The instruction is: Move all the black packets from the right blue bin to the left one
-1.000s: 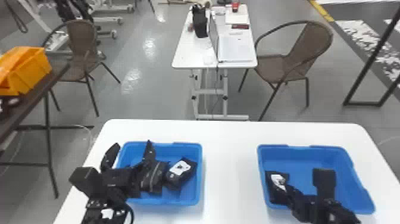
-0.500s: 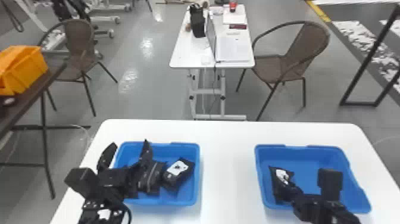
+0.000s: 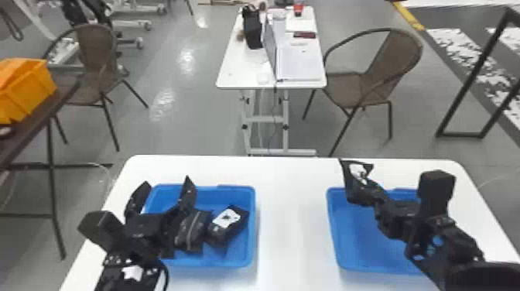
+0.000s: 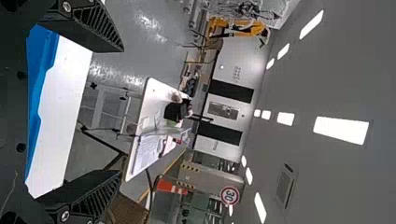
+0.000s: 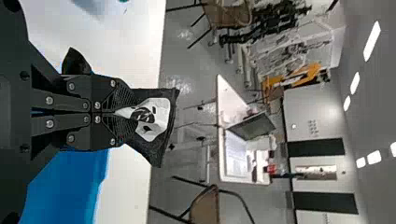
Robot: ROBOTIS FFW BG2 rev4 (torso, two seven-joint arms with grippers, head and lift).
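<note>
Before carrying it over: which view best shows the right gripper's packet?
Right wrist view: it shows the packet and its white patch close up, clamped in the right gripper. Head view: smaller, near the right blue bin's far rim.

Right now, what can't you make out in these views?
- Left blue bin: near left corner, head view, behind the left arm; total of packets uncertain.
- Right blue bin: near right corner, head view, behind the right arm.
- Held packet: gripped end, right wrist view, behind the right tool.
</note>
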